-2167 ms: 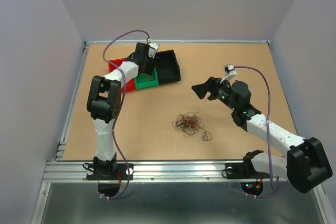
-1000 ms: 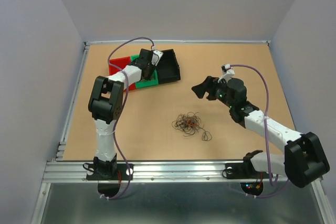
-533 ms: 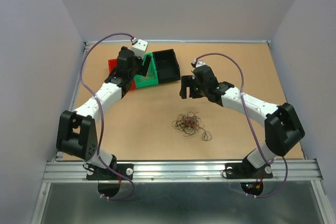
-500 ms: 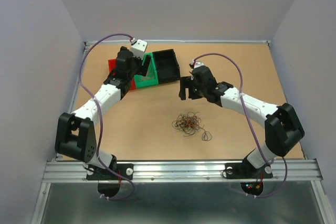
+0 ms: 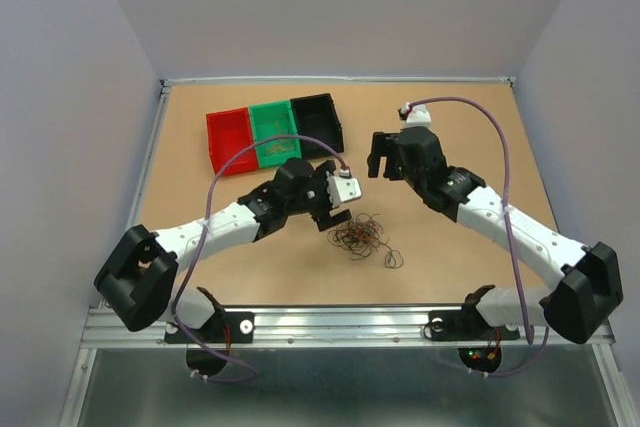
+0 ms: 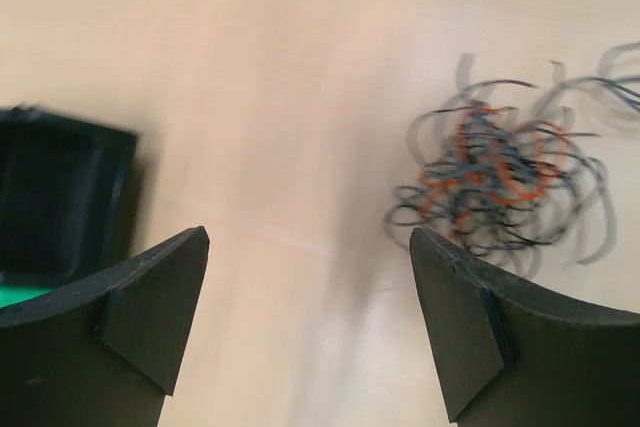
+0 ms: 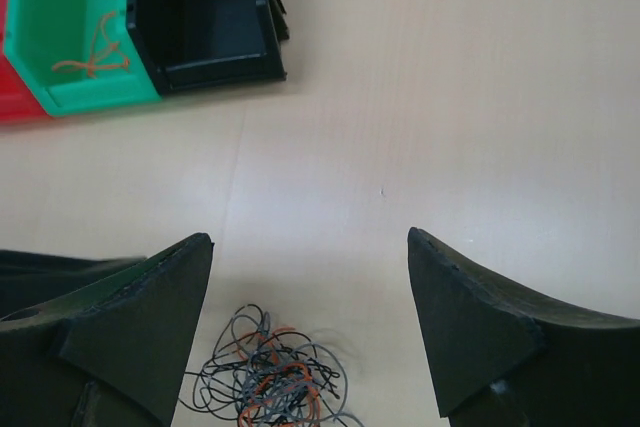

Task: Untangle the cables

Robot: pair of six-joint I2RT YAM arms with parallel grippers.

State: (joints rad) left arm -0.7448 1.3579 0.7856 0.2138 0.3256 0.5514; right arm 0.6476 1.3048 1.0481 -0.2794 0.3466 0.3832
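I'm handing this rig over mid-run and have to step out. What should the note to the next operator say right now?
Left gripper: jaws open, empty, beside the cables, not touching them.
Right gripper: jaws open, empty, above the table between the bunch and the black bin.
Done: orange strands lie in the green bin; one dark loop lies apart from the bunch.
Left: the main bunch is tangled on the table.
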